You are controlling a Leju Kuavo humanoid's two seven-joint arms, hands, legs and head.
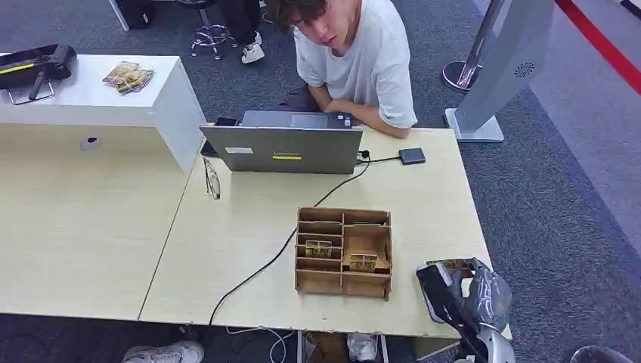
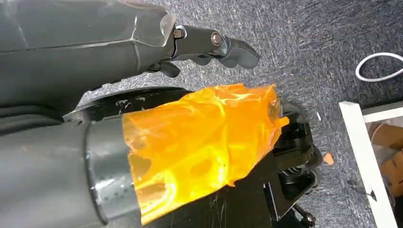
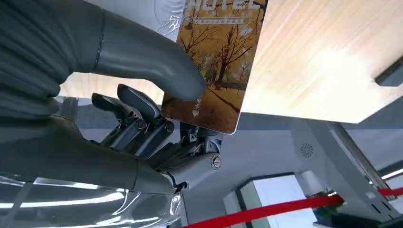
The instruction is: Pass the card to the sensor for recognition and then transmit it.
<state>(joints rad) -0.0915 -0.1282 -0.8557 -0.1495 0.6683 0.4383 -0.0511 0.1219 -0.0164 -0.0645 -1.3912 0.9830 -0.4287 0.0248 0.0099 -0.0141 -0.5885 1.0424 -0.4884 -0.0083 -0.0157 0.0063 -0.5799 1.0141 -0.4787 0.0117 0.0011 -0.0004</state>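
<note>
Hanging at my side over the grey carpet, my left hand [image 2: 209, 45] held nothing, its dark fingers [image 2: 237, 50] curled loosely inward, so it had no part in this step. On the pale wooden table [image 1: 249, 219] the grey laptop [image 1: 283, 144] stood at the far edge with a person in a white shirt [image 1: 363, 60] leaning behind it. Nearer me sat the brown wooden compartment box [image 1: 344, 251], with more cards standing in its slots. Beyond it, near the far edge and well apart from my arm, lay the small black square device [image 1: 412, 156] on its cable. At the near right corner my right hand [image 1: 453, 291] pinched the gold-brown hotel card with the tree picture [image 3: 214, 66] between thumb and fingers, gripping its lower end. I judged the step to be passing it on from the pale sensor beside my right hand: I needed to keep the pinch firm, lift clear of the sensor and pass the card on, without snagging the cable.
</note>
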